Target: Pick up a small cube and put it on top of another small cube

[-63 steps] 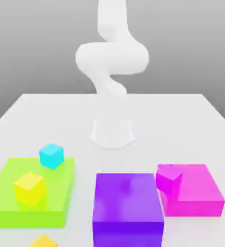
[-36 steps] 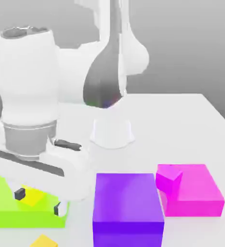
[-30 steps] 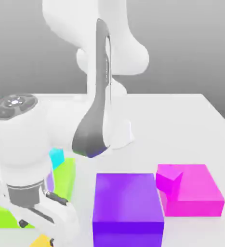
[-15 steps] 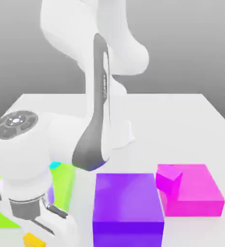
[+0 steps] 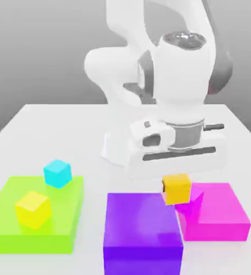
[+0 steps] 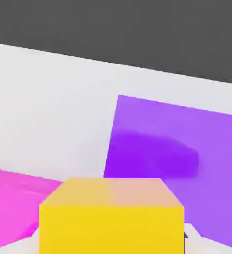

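The gripper point(image 5: 177, 189) is pinching the orange cube point(image 5: 177, 188) and holds it just above the small magenta cube point(image 5: 189, 202), which sits on the flat magenta block point(image 5: 221, 215) at the corner nearest the purple block point(image 5: 142, 225). To stack it well, square the orange cube over the small magenta cube, lower straight down until the faces meet, then release. No containers are here; away from the magenta cube, a green slab point(image 5: 9, 225) carries a lemon cube point(image 5: 33, 208), with a cyan cube point(image 5: 57, 173) at its far edge.

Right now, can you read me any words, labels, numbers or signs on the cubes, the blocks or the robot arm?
None: no readable text anywhere.
The orange-yellow cube, held in the gripper, has plain faces.
The small magenta cube, purple block and green block are plain too.
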Controlling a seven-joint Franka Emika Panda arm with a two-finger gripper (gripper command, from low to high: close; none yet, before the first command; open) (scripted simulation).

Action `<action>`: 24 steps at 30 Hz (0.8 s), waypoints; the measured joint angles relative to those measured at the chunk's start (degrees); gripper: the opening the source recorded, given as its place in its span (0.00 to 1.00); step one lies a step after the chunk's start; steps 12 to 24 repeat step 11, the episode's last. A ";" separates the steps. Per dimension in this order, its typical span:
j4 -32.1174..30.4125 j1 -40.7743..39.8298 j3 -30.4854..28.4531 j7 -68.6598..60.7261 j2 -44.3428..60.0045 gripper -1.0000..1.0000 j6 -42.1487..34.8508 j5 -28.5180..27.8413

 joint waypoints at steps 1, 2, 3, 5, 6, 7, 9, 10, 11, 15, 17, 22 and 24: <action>-1.51 1.28 0.72 -1.19 -2.00 0.00 -0.48 0.28; -2.99 2.62 1.39 -2.35 -3.93 0.00 -0.90 0.55; -3.92 3.13 1.87 -2.79 -3.84 0.00 0.12 0.50; -5.08 3.22 2.51 -2.71 -1.17 0.00 3.94 -0.07; -5.53 3.18 2.65 -2.43 0.67 0.00 6.20 -0.52; -5.94 3.07 2.80 -2.08 2.64 0.00 8.57 -1.01; -6.23 3.01 2.86 -1.80 4.14 1.00 10.34 -1.42; -6.23 3.01 2.86 -1.80 4.14 1.00 10.34 -1.42; -6.23 3.01 2.86 -1.80 4.14 1.00 10.34 -1.42; -6.23 3.01 2.86 -1.80 4.14 1.00 10.34 -1.42; -6.23 3.01 2.86 -1.80 4.14 1.00 10.34 -1.42; -6.23 3.01 2.86 -1.80 4.14 1.00 10.34 -1.42; -6.23 3.01 2.86 -1.80 4.14 1.00 10.34 -1.42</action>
